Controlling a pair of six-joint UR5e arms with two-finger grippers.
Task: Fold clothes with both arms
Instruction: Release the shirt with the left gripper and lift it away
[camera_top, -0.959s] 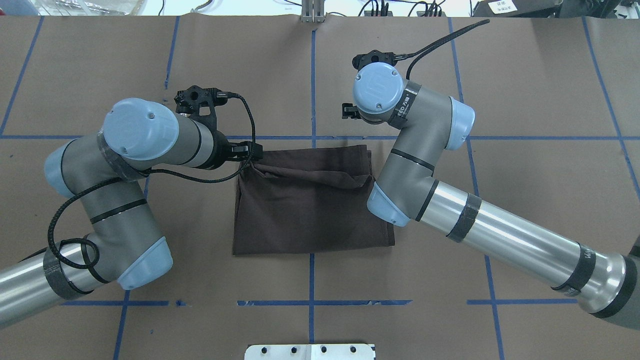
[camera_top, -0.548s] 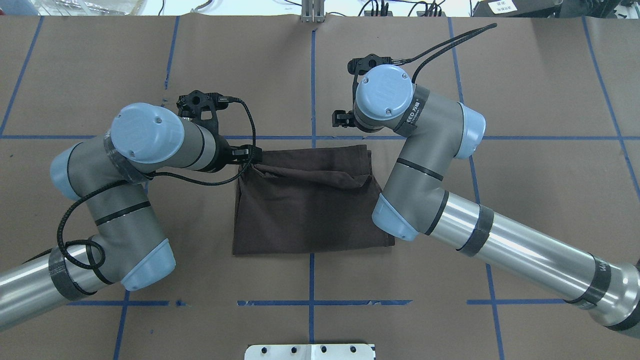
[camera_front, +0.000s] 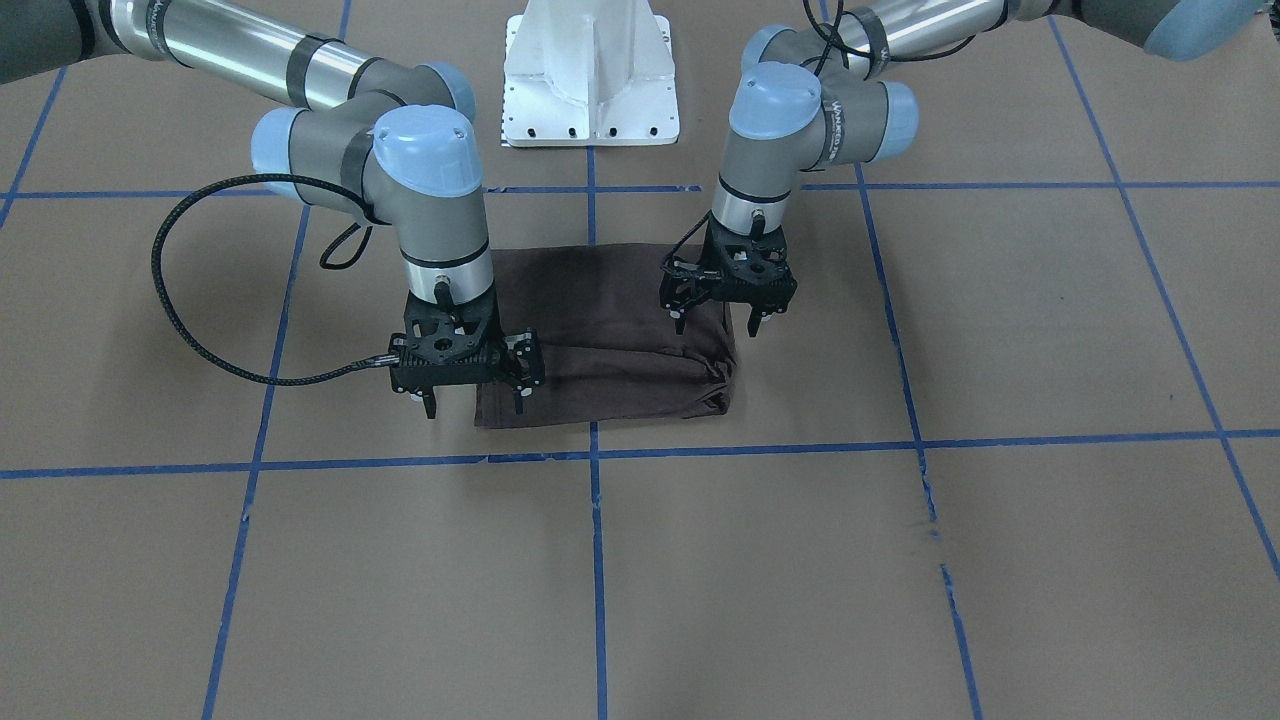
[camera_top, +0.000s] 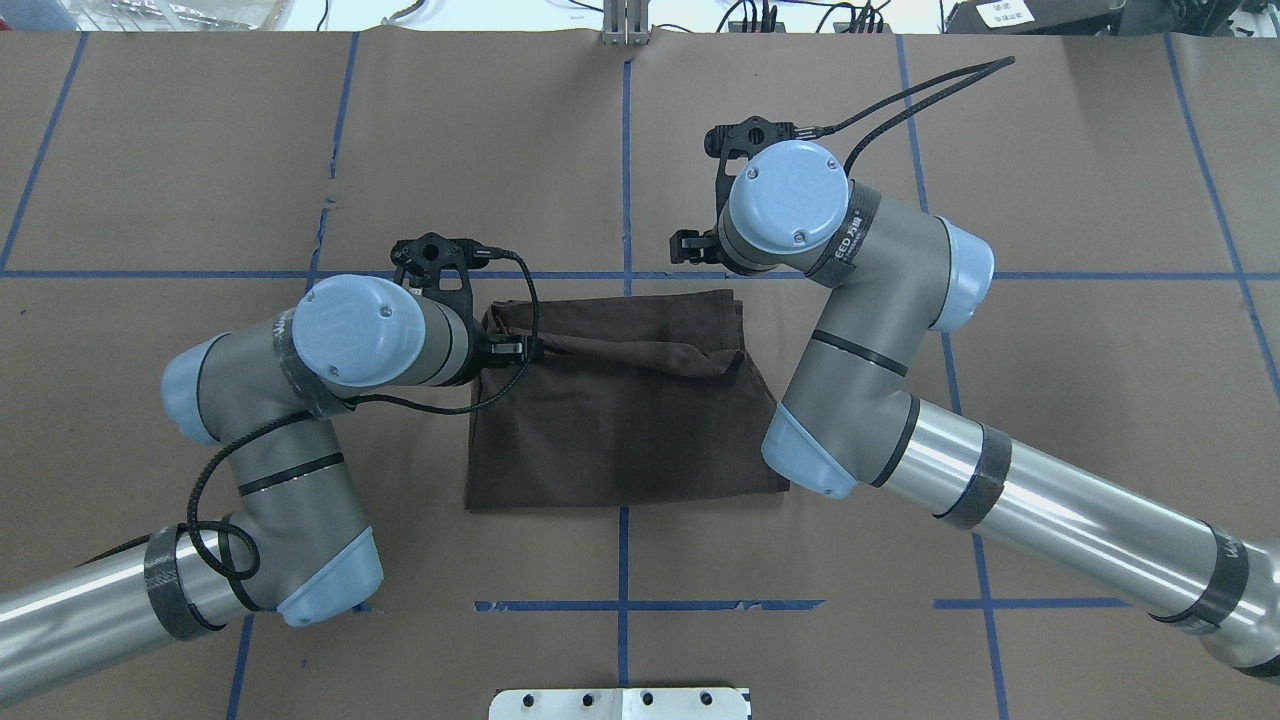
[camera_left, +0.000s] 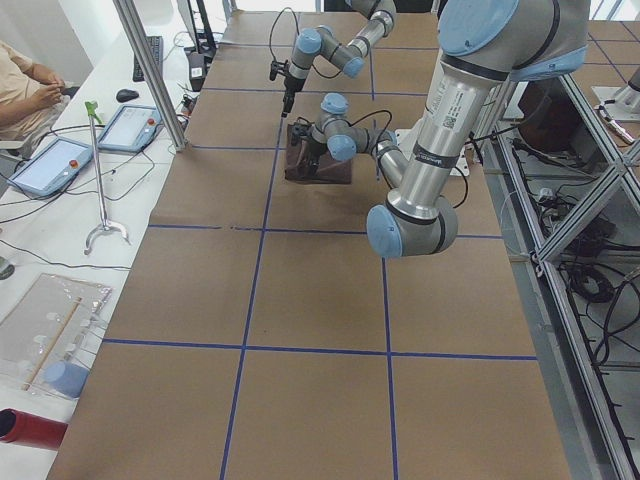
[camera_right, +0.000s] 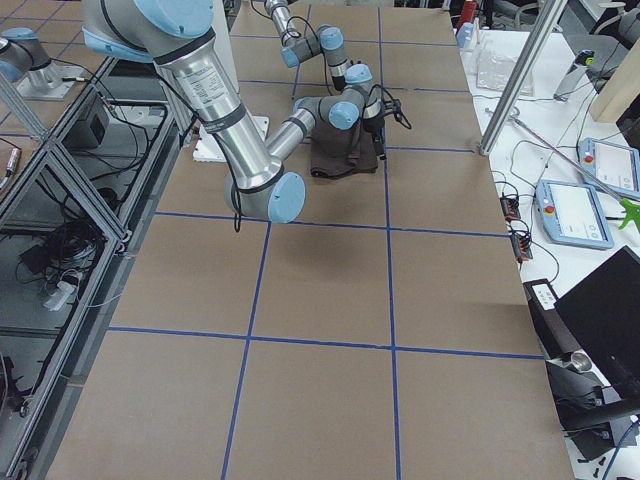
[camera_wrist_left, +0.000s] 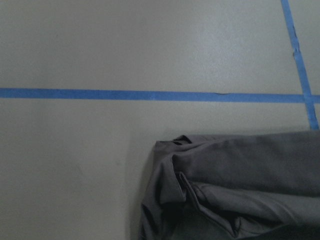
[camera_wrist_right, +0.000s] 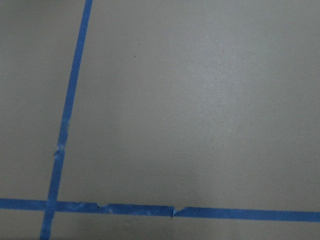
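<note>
**Both jaws wide over the folded shirt**

I am hovering my left gripper (camera_front: 716, 325) above the bunched far-left corner of the dark brown T-shirt (camera_front: 610, 340), jaws spread wide and gripping nothing. My right gripper (camera_front: 474, 405) is hanging at the shirt's far right edge, equally wide. The shirt is lying folded mid-table (camera_front: 800, 560), between blue tape lines (camera_front: 760, 448).

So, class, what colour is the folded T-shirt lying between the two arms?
The T-shirt is plain dark brown, clearest in the overhead view.

The left claw (camera_front: 717, 328) came down over the T-shirt (camera_top: 620, 430) near its far corner.
</note>
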